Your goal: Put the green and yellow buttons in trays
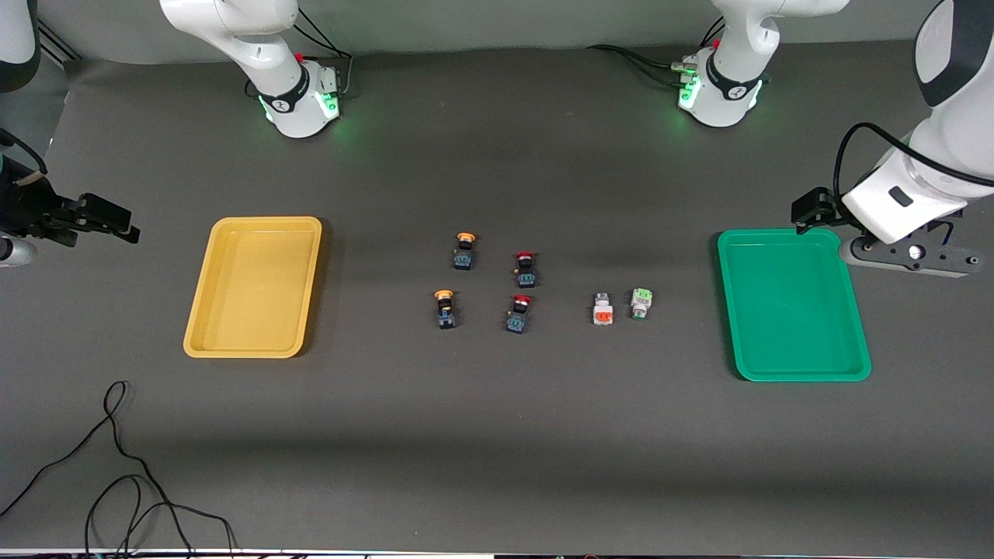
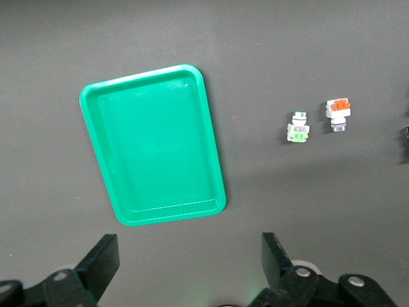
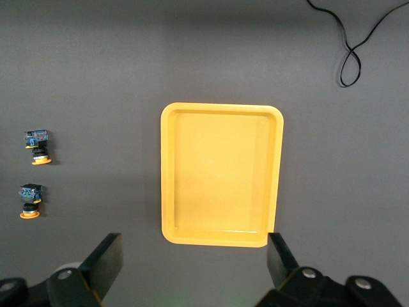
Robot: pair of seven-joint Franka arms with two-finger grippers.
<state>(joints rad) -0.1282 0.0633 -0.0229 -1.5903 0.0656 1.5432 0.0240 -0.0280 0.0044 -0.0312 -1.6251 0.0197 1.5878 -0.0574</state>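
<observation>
Two yellow-capped buttons lie mid-table; they also show in the right wrist view. The white button with the green face lies nearer the green tray. The yellow tray sits toward the right arm's end. Both trays hold nothing. My left gripper is open and empty, in the air over the table beside the green tray. My right gripper is open and empty, in the air beside the yellow tray.
Two red-capped black switches lie beside the yellow-capped ones. A white switch with an orange face lies next to the green-faced one. A black cable loops on the table near the front camera, at the right arm's end.
</observation>
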